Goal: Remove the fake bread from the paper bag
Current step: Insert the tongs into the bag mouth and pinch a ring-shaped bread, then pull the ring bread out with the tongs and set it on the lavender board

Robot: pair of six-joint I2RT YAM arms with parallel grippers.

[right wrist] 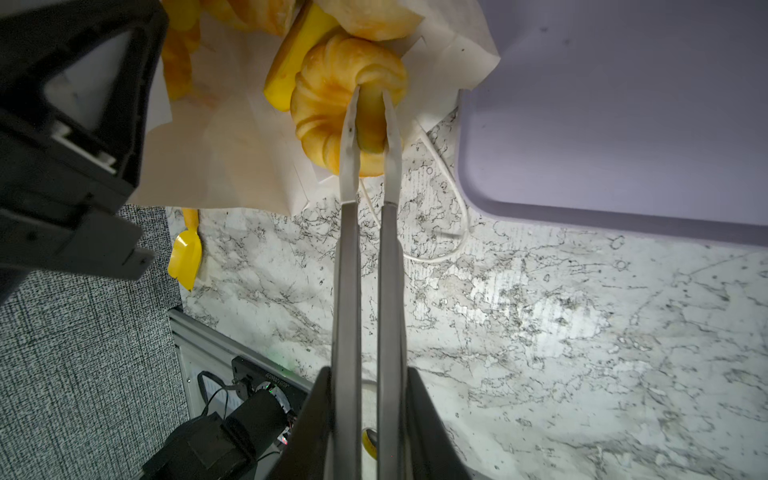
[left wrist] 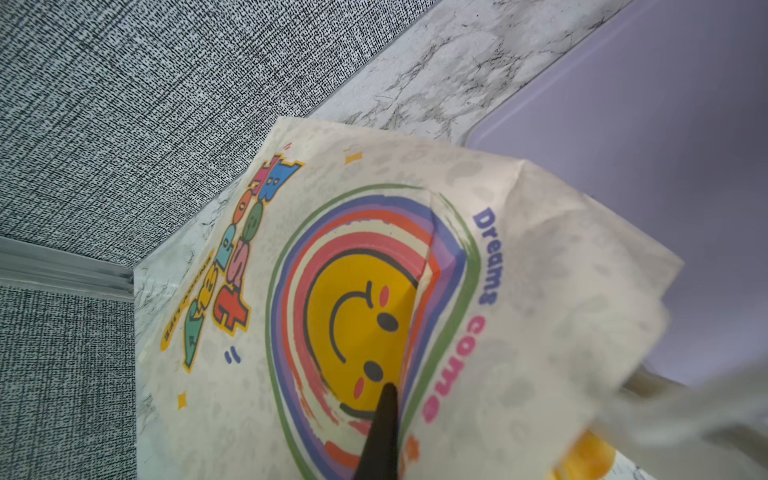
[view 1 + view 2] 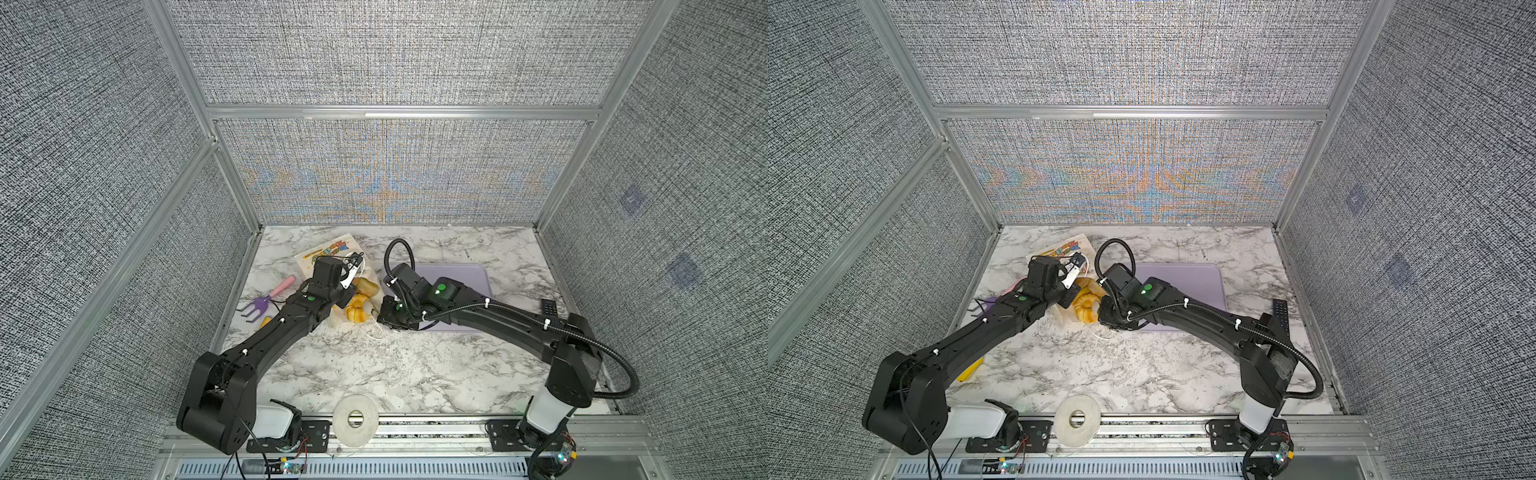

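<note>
A paper bag (image 3: pixel 328 249) lies left of centre with bread (image 3: pixel 359 311) in its near mouth, a tray (image 3: pixel 469 272) just right, a rake (image 3: pixel 257 306) and shovel (image 3: pixel 265 322) left.

The paper bag (image 2: pixel 540 291) was cream with faint grey blotches, printed with a yellow smiley inside a rainbow of pink, red, purple, blue and green bands, beside multicoloured block letters and words in blue and pink. The fluted ring bun (image 1: pixel 328 104) was glossy golden-yellow with orange-brown ridges, the tray (image 1: pixel 623 104) pale lilac, the toy shovel (image 1: pixel 185 253) bright yellow. The table (image 1: pixel 582 332) was white marble veined grey and black, the walls (image 3: pixel 395 50) a speckled grey weave.
</note>
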